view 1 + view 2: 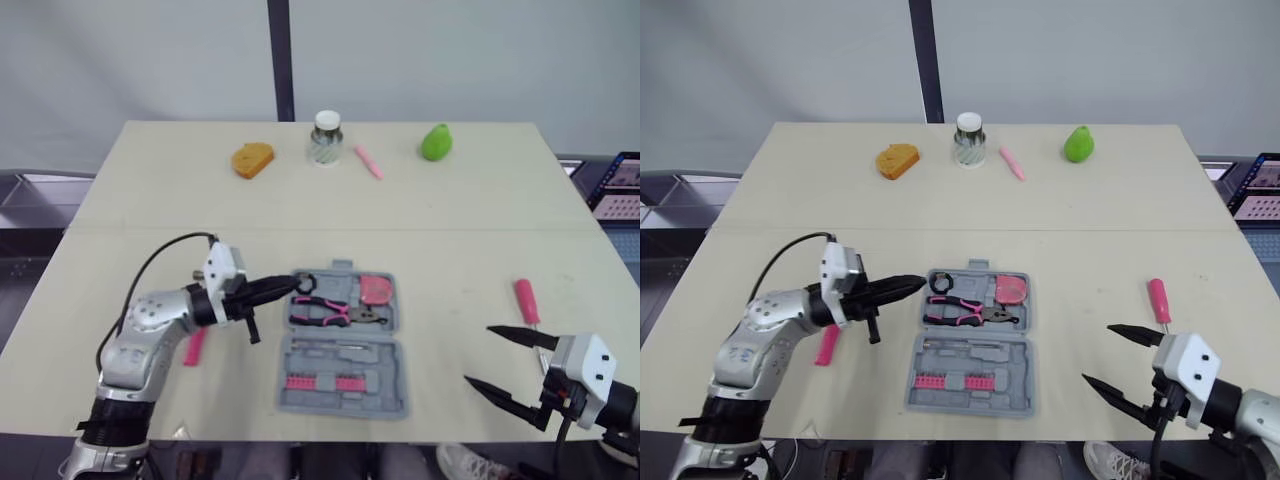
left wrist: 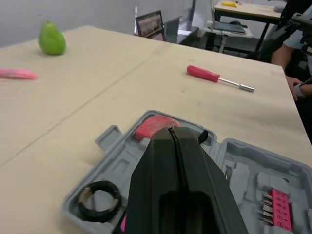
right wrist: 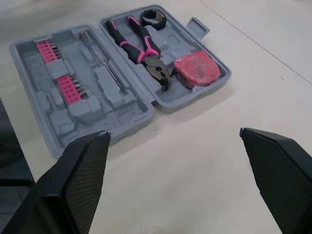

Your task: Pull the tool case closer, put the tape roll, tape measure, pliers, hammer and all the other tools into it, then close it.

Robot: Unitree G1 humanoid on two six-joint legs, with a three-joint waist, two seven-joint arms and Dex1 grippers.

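The tool case (image 3: 122, 119) is matt grey moulded plastic; the table (image 1: 450, 250) looks smooth and pale.

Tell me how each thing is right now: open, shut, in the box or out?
tool case: open, lying flat
tape roll: in the case
pliers: in the case
tape measure: in the case
pink screwdriver: out on the table
pink tool: out on the table, left of the case
jar: upright, lid on
left end effector: shut, at the tape roll
right end effector: open, empty

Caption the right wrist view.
Open right tool hovers before the open tool case holding pliers, tape roll and tape measure.
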